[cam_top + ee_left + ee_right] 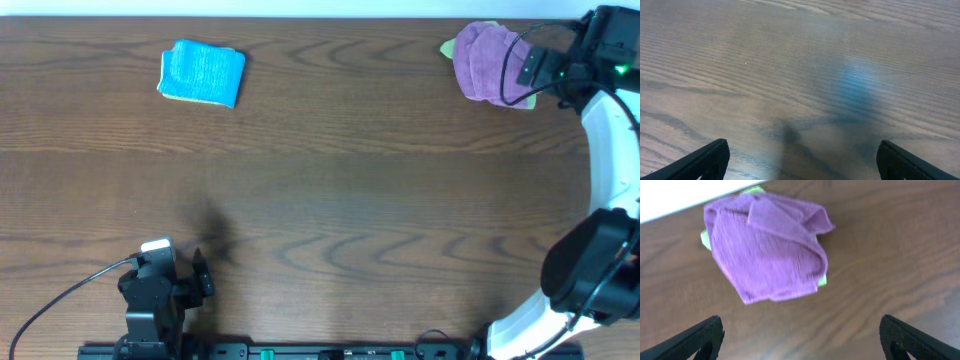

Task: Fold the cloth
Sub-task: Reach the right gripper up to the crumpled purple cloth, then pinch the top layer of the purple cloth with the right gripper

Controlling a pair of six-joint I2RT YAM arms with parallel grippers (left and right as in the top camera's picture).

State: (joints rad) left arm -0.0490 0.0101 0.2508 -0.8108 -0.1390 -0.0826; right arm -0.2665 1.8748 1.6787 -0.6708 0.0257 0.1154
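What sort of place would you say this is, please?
Probably a robot test bench: a wood-grain table, a left arm and right arm based at its edge, and practice cloths, a folded blue cloth and a purple cloth over a green cloth.

Two cloth spots at the far side of a table, one robot arm near each side.

On the table (320, 180), a folded cloth (202, 73) lies far left, well apart from everything else. Far right, near the back edge, a bunched cloth (487, 62) lies on top of a second cloth (447, 47), whose edges poke out beneath it. The right gripper (525, 68) hangs at that pile's right side, partly over it. The left gripper (200, 272) sits near the front left edge, above the tabletop.
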